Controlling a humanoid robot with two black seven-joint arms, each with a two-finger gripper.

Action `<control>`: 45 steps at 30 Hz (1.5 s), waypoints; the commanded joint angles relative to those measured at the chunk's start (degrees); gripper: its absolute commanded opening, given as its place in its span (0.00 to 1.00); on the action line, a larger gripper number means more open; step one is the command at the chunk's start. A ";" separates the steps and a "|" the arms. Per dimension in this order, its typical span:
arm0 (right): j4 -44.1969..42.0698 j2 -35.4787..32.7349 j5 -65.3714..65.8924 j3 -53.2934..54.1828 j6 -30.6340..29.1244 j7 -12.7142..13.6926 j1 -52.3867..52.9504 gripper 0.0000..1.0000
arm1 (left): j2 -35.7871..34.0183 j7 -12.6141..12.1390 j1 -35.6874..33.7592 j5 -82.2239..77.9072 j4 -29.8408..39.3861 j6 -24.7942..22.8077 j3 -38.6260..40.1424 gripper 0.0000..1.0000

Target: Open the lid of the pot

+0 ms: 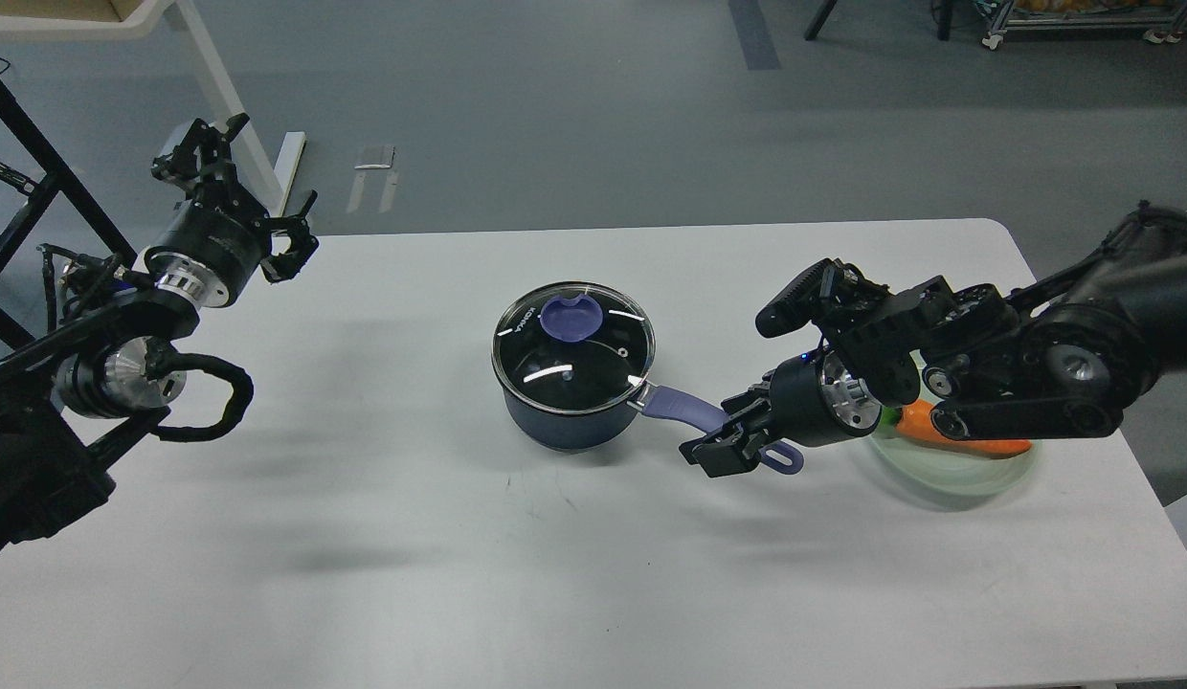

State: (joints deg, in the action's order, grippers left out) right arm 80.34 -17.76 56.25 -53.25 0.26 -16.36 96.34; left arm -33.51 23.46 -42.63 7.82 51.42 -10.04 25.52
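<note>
A dark blue pot [565,421] stands at the table's middle with its glass lid [572,349] on, purple knob [569,318] on top. Its purple handle [680,407] points right and toward me. My right gripper [726,433] is low at the handle's outer end, one finger on each side of it, jaws apart; the handle's tip is partly hidden behind it. My left gripper [237,199] is open and empty, raised over the table's far left corner, well away from the pot.
A pale green plate [967,478] with an orange carrot [976,444] sits to the right, mostly hidden behind my right wrist. The white table [459,574] stretches in front. A white table leg [220,96] and a black frame [19,144] stand at far left.
</note>
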 commanded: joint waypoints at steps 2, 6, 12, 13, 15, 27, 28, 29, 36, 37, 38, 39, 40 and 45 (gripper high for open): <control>0.08 0.01 0.09 -0.01 0.00 1.06 -0.02 0.54 | -0.07 -0.08 0.00 -0.09 0.00 0.02 -0.03 0.99; 0.08 0.01 0.09 -0.01 0.00 1.51 -0.10 0.48 | -0.07 -0.08 -0.09 -2.02 0.09 0.02 -0.03 0.99; 0.08 0.01 0.18 -0.10 -0.26 1.77 -0.02 0.29 | 0.20 -0.17 -0.61 -6.23 0.52 0.29 -0.29 0.99; 0.08 0.01 0.18 -0.01 -0.35 1.77 -0.02 0.27 | 0.29 -0.17 -0.97 -7.72 0.52 0.38 -0.56 0.99; 0.08 -0.08 0.09 -0.01 -0.44 1.77 -0.02 0.26 | 0.64 -0.17 -2.02 -10.71 0.52 0.55 -0.73 0.99; 0.16 -0.35 -0.61 0.52 -0.44 1.77 0.42 0.23 | 2.04 0.18 -14.23 -42.41 2.63 3.27 -10.83 0.99; 0.16 -0.43 -0.61 0.52 -0.44 1.68 0.42 0.23 | 2.74 0.18 -14.85 -46.54 2.63 4.32 -11.36 0.99; 0.16 -0.43 -0.70 0.52 -0.52 1.68 0.34 0.22 | 3.62 0.35 -15.46 -51.28 2.81 5.29 -11.81 0.99; 0.16 -0.61 -0.53 0.52 -0.70 1.59 -0.02 0.21 | 7.49 0.00 -16.17 -82.49 7.81 8.37 -11.99 0.99; 0.08 -0.52 -0.53 0.60 -0.70 1.59 -0.02 0.21 | 8.02 0.00 -16.17 -86.18 8.08 8.46 -11.99 0.99; 0.08 -0.52 -0.44 0.69 -0.70 1.59 -0.02 0.21 | 8.72 -0.17 -16.17 -90.14 8.08 8.64 -12.07 0.99; -0.01 -0.61 -0.44 0.87 -0.70 1.59 0.07 0.21 | 9.25 -0.17 -16.26 -93.13 8.08 8.72 -12.33 0.99; -0.10 -0.61 -0.44 0.95 -0.61 1.51 0.07 0.21 | 9.86 -0.17 -16.52 -96.30 8.08 9.07 -12.77 0.99; -0.10 -0.52 -0.44 0.96 -0.70 1.42 0.07 0.21 | 10.66 -2.80 -17.05 -104.84 7.64 12.41 -18.83 0.99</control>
State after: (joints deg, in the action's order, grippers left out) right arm 80.26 -18.31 55.83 -52.31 -0.43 -14.90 96.36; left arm -23.11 22.35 -59.49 -92.98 59.32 0.35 10.45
